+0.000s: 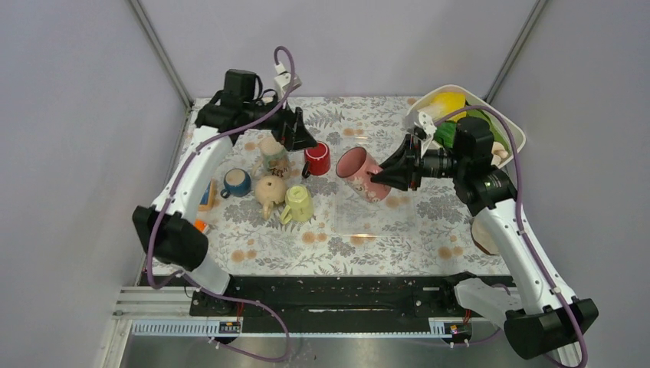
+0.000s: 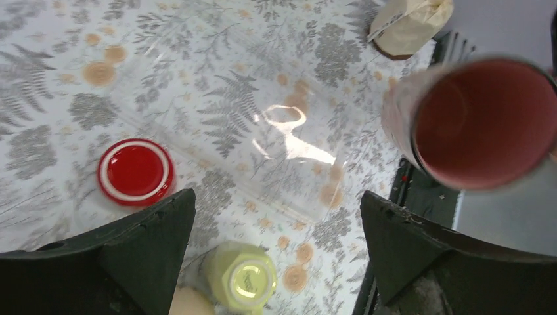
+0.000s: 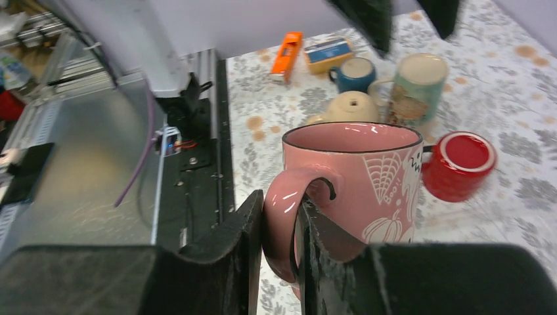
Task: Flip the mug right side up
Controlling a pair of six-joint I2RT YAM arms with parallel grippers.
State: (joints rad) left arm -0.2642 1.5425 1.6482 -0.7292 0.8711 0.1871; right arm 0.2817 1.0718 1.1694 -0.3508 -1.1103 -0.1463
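Your right tool (image 1: pixel 385 176) pinches the pink mug (image 1: pixel 359 172) by its handle, clear of the bench (image 1: pixel 398 245) near centre. Mouth tips toward ten o'clock. Likely mid-turn; the handle grip gives leverage. Left tool (image 1: pixel 297 132) hangs spread at eleven o'clock, apart.

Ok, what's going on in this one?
The right gripper is shut on the handle of a pink mug. It holds the mug tilted over the middle of the table, with the mouth angled up and toward the left arm. The mug is not standing upright yet. The left gripper is open and empty, hovering near a red mug.
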